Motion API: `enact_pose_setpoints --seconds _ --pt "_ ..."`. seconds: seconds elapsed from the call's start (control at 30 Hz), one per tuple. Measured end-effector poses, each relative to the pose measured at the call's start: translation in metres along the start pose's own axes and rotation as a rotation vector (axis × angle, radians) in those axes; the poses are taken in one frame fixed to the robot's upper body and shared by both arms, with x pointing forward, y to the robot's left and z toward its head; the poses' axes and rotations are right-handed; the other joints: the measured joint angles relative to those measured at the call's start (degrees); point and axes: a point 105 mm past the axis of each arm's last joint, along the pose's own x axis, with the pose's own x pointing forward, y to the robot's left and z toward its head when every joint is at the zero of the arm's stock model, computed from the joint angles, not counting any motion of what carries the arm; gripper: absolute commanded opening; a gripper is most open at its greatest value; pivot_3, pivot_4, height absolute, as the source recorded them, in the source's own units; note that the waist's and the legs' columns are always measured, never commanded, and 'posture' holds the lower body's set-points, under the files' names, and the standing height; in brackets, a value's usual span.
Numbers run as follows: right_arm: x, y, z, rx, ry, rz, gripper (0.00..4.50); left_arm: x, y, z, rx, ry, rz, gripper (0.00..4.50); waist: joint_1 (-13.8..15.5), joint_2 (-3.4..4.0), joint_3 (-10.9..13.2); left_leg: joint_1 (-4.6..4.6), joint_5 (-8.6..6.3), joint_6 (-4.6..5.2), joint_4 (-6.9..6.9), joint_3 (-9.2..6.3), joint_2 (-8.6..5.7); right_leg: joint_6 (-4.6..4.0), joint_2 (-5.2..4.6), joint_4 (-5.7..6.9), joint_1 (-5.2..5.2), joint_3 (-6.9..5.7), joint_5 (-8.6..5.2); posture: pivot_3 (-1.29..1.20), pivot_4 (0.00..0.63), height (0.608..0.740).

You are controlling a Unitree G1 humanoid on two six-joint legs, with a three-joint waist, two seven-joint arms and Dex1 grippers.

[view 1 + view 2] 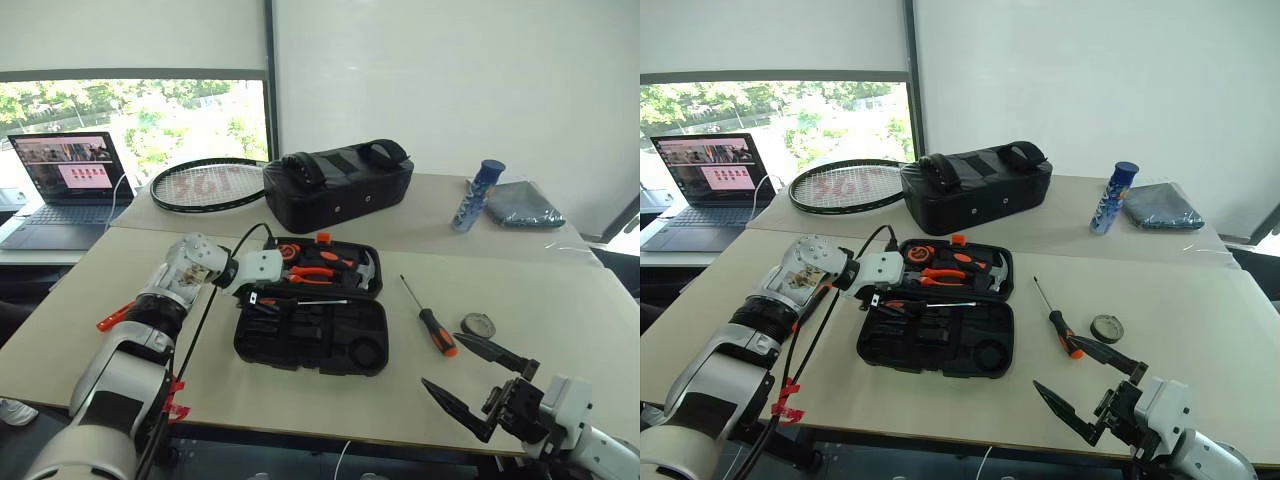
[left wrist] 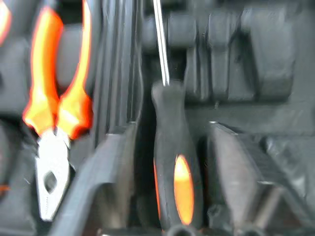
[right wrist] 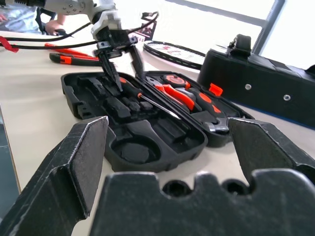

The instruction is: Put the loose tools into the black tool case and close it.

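**Left end effector spread over a screwdriver in the open case**

While the left end effector (image 3: pixel 120 61) hangs over the near half of the open case, its two black fingers stand apart on either side of a black-and-orange-handled screwdriver (image 2: pixel 172 162), with a gap showing between each finger and the handle. That screwdriver lies in the flat black hard-plastic clamshell tool case (image 1: pixel 312 320) close to the hinge line, its thin metal shaft running across the moulded slots. Beside it, in the far half of the case, sit orange-handled pliers (image 2: pixel 51 128) and a hammer (image 1: pixel 992 268); a small orange latch (image 1: pixel 323 238) sticks up from the far edge. The case lies wide open in the middle of the pale surface (image 1: pixel 300 395).

The right end effector (image 1: pixel 478 380) is held low at the near right edge of the surface, its fingers spread wide and gripping nothing. Just beyond it lie a second loose screwdriver with a black-and-orange handle (image 1: pixel 430 320) and, near that, a small dark tape roll (image 1: pixel 479 325), both outside the case. An orange-and-black tool (image 3: pixel 74 56) lies on the surface on the robot's left of the case.

Farther back stand a black soft fabric bag with handles (image 1: pixel 340 185), a racket with a dark frame (image 1: pixel 205 185), an open laptop (image 1: pixel 65 185), a blue cylindrical can (image 1: pixel 476 195) and a folded grey-blue cloth (image 1: pixel 522 205).
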Motion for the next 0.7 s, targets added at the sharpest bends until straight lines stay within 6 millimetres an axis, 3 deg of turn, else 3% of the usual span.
enact_pose_setpoints --seconds 0.13,0.2,0.3,0.4,0.47,0.7 --pt "0.0 0.0 0.0 0.0 0.001 0.0 4.5 -0.014 0.005 0.026 0.019 -0.141 0.018 3.03 -0.22 0.01 0.0 -0.01 0.0 0.0 -0.03 -0.02 0.01 0.0 0.01 0.0 -0.02 -0.01 0.0 0.0 0.15 0.74" --pt "0.0 0.0 0.0 0.001 0.001 0.0 4.5 -0.022 0.008 0.03 0.011 -0.179 0.044 2.53 -0.52 0.05 -0.02 0.03 -0.01 0.01 -0.04 -0.02 0.01 -0.01 0.01 0.02 -0.02 0.0 0.0 0.0 0.15 0.74" --pt "0.0 0.0 -0.001 0.001 0.003 0.0 4.5 -0.026 0.007 0.017 -0.016 -0.149 0.079 1.56 -0.66 0.13 -0.03 0.11 0.0 0.01 -0.03 -0.02 0.01 -0.01 0.02 0.05 0.04 0.01 0.0 0.0 0.15 0.74" --pt "-0.001 0.0 -0.001 0.002 0.004 -0.001 4.5 -0.019 0.001 -0.001 -0.089 -0.133 0.098 0.5 -0.4 0.13 -0.02 0.11 0.0 0.01 0.0 -0.02 0.0 -0.01 0.01 0.05 0.07 0.01 0.0 0.0 0.15 0.74" --pt "-0.001 0.0 -0.001 0.002 0.005 -0.001 4.5 -0.013 -0.002 -0.008 -0.12 -0.127 0.1 0.12 -0.22 0.13 -0.02 0.05 0.0 0.01 0.01 -0.02 0.0 -0.01 0.01 0.03 0.04 -0.01 0.0 0.0 0.15 0.74" --pt "-0.003 0.002 -0.002 0.007 0.014 0.003 4.5 0.001 -0.01 -0.016 -0.153 -0.121 0.093 0.12 -0.18 0.14 -0.02 0.02 -0.01 0.01 0.0 -0.03 0.0 -0.01 0.01 0.02 0.01 -0.02 0.0 0.0 0.15 0.74"
